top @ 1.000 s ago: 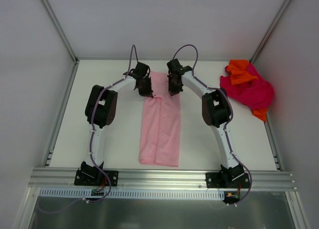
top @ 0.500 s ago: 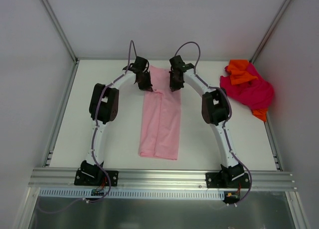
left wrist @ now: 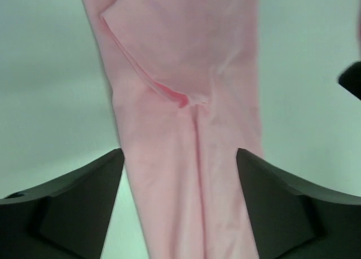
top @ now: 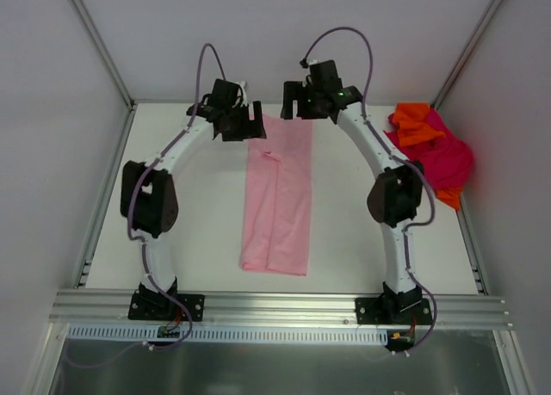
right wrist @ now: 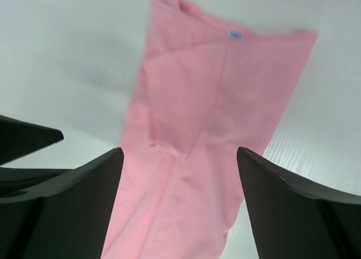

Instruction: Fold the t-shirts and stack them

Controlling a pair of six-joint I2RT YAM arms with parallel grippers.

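Left gripper: jaws stand wide apart and nothing is between them. Its dark fingers frame the cloth from above without touching it.

Right gripper: also spread open and empty, hanging clear above the same cloth.

In the top view both grippers sit at upper centre, facing each other across the far end of the pink t-shirt. That pairing suggests each is there to handle one corner of this end.

The pink t-shirt lies flat on the table as a long narrow strip from upper centre to lower centre. Its sides are folded inward and meet along a line down the middle. A small blue label marks one end as the collar end. One flap edge lies slightly skewed, seen at upper left of the left wrist view.

Judgement: the lengthwise fold is done and the crosswise fold is not.

The magenta-red t-shirt and orange t-shirt lie heaped together at upper right, well apart from the strip, unfolded and awaiting their turn.
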